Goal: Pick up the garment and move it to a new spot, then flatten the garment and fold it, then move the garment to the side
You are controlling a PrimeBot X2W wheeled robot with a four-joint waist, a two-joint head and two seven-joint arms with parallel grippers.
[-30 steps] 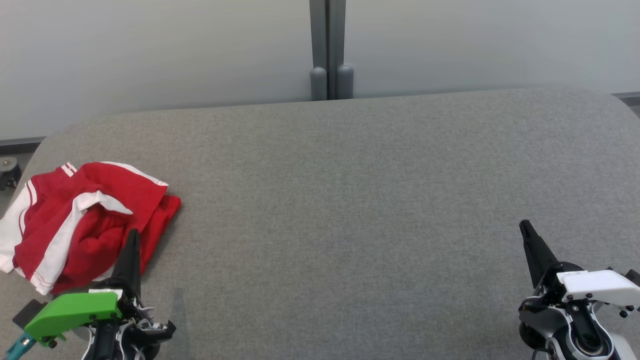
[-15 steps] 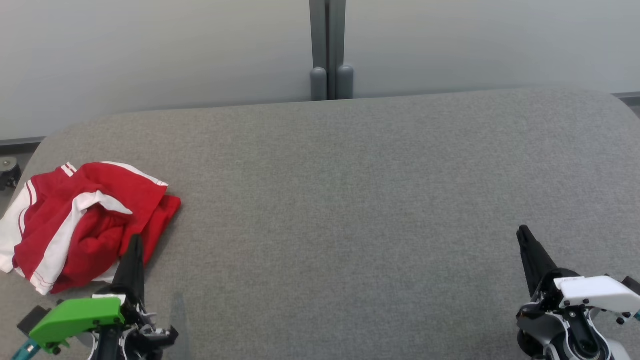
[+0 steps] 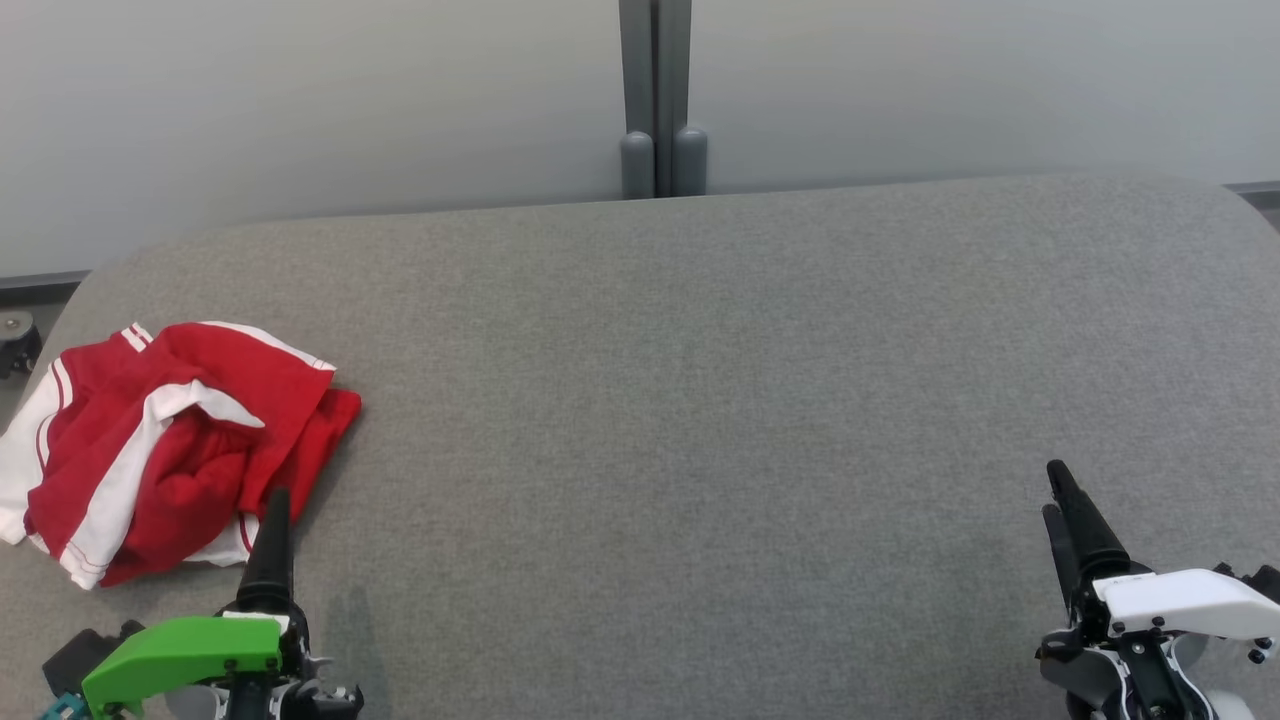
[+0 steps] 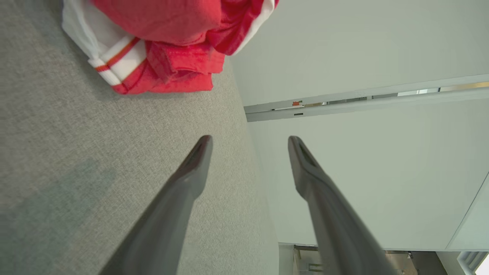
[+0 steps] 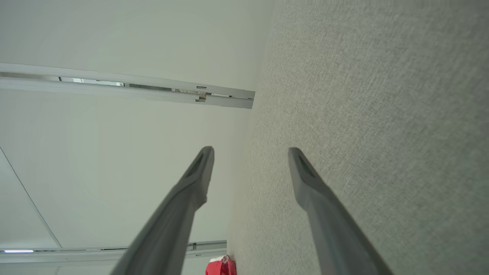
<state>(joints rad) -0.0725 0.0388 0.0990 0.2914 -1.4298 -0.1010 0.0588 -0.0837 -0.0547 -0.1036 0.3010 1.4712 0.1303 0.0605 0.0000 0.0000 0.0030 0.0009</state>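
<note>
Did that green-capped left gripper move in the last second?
Yes. The left gripper drew back toward the robot: its fingers covered more of the garment earlier, and now only the tips reach its near edge.

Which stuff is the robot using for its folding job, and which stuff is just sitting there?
For the job: red and white garment, crumpled, at the robot's left; left end effector, open, close to it; right end effector, open, far off; grey table, the folding surface.

Just there: grey post behind the table; pale wall panels; small wheel at the left edge.
</note>
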